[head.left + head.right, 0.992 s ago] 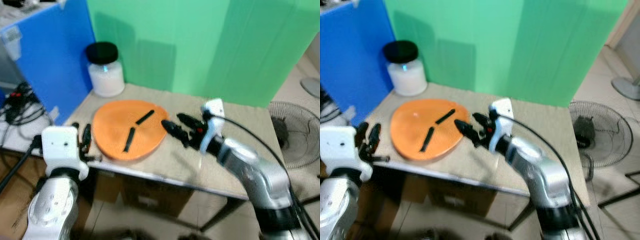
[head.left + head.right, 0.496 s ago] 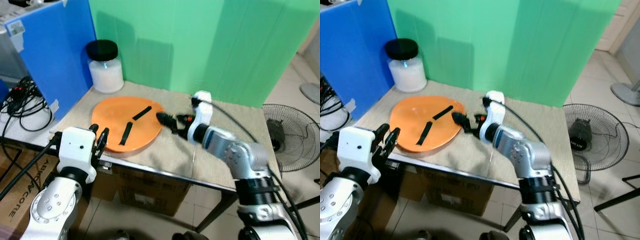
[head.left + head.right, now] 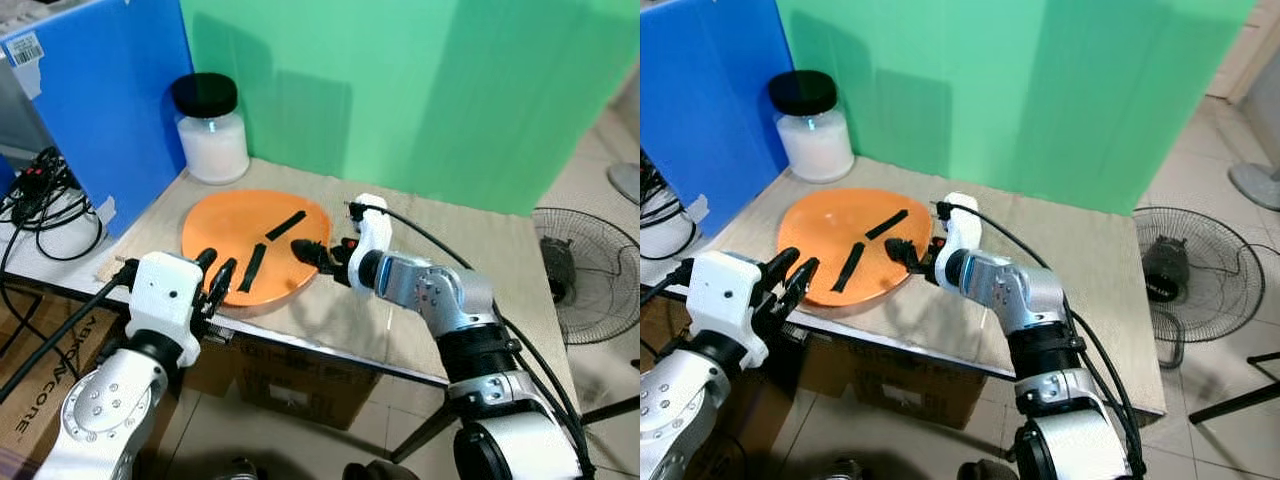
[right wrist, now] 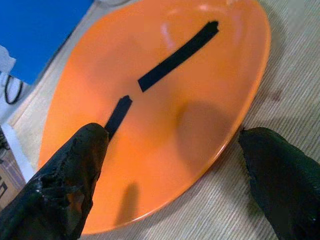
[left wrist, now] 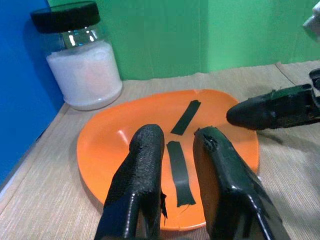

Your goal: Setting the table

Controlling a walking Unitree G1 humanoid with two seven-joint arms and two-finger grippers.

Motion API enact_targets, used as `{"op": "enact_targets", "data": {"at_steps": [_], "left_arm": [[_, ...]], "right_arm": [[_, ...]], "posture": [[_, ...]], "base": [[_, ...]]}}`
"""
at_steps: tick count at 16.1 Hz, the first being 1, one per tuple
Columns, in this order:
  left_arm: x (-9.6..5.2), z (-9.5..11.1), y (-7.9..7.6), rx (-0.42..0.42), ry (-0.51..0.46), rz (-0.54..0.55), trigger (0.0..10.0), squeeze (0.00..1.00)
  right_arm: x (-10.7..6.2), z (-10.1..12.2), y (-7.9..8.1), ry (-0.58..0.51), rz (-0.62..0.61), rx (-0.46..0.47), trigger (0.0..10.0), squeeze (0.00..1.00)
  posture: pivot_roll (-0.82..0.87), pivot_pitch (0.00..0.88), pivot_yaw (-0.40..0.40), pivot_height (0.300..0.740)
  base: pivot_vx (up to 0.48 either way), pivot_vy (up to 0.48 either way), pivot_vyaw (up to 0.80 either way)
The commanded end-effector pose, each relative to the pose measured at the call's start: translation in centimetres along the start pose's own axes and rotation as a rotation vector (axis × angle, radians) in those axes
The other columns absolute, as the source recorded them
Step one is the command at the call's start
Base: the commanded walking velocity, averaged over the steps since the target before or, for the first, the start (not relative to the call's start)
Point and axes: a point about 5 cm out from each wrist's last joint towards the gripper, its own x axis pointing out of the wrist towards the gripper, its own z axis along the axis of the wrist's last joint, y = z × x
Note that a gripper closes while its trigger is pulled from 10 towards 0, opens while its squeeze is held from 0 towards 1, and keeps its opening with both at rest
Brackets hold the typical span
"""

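Note:
An orange plate (image 3: 235, 225) with two black strips on it lies on the table (image 3: 470, 235), toward its left end. My right gripper (image 3: 312, 254) is at the plate's right rim and is open. In the right wrist view one finger (image 4: 70, 175) hangs over the plate (image 4: 165, 115) and the other stays off it, above the table top. My left gripper (image 3: 217, 264) is at the plate's near-left edge, open with a narrow gap and holding nothing. In the left wrist view its fingers (image 5: 142, 165) point across the plate (image 5: 110, 140).
A glass jar (image 3: 212, 135) of white powder with a black lid stands behind the plate. A blue board (image 3: 100, 100) and a green backdrop (image 3: 420, 90) wall the table. Cables (image 3: 40, 195) lie left, a fan (image 3: 585, 270) stands right, and a cardboard box (image 3: 290, 380) sits below.
The camera has shifted. My right gripper has moved left to the plate's rim, with one finger now over it. My left gripper has come up to the plate's near edge.

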Motion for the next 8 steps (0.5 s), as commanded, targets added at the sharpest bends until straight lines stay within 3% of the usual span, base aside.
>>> {"op": "enact_targets", "data": {"at_steps": [1,8], "left_arm": [[-0.1,0.0,-0.3,-0.001,0.003,-0.023,10.0,0.0],[-0.2,-0.1,-0.5,-0.014,0.01,-0.037,10.0,0.0]], "right_arm": [[0.1,0.3,-0.2,-0.013,-0.03,0.007,10.0,0.0],[1.1,-0.6,0.3,0.047,0.02,0.215,10.0,0.0]], "posture": [[0.02,0.054,-0.038,0.74],[0.02,0.07,-0.038,0.74]], "base": [[0.0,0.0,0.0],[0.0,0.0,0.0]]}}
